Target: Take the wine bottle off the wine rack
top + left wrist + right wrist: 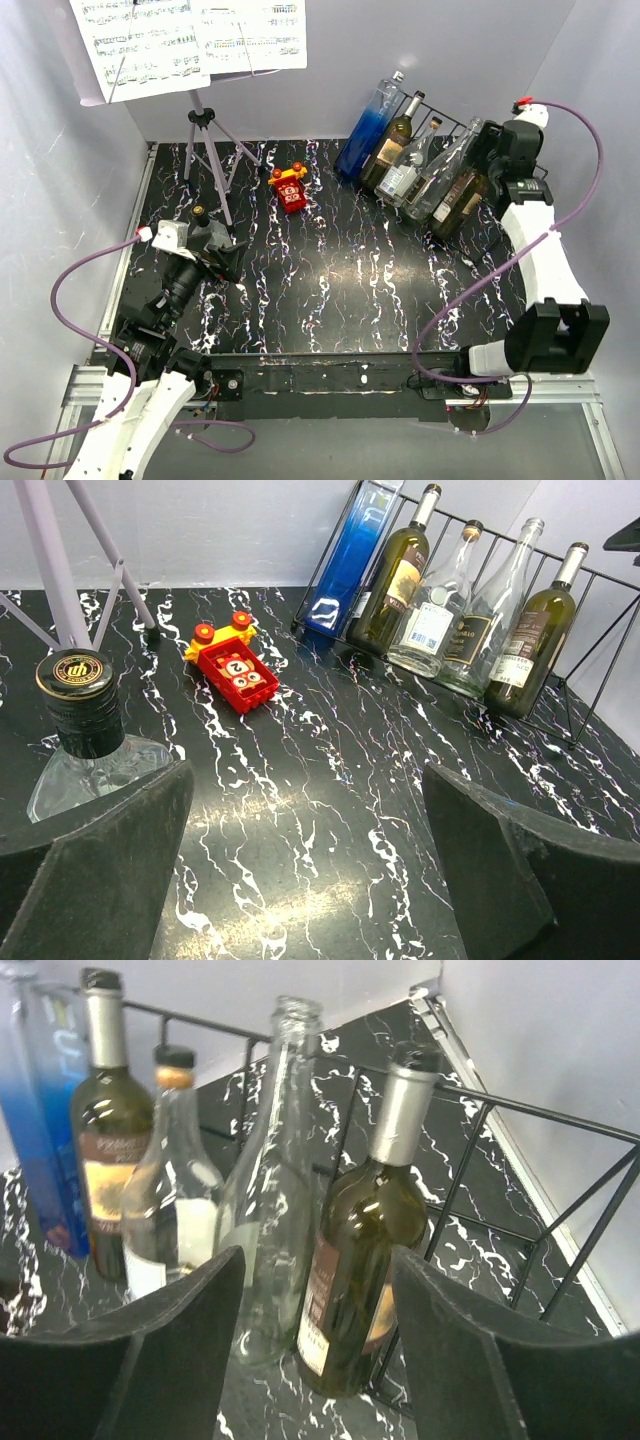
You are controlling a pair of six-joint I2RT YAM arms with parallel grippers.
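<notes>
Dark wine bottle [365,1250]: rightmost slot of rack [540,1120], leaning on slanted back. Right end effector [316,1290]: wide open, empty, framing bottle. Advise: centre on body, grip firmly, lift along rods, avoid clear bottle [270,1160].

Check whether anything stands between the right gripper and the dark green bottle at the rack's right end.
Nothing visible: the open right gripper faces the dark green bottle directly; the clear bottle stands beside it.
</notes>
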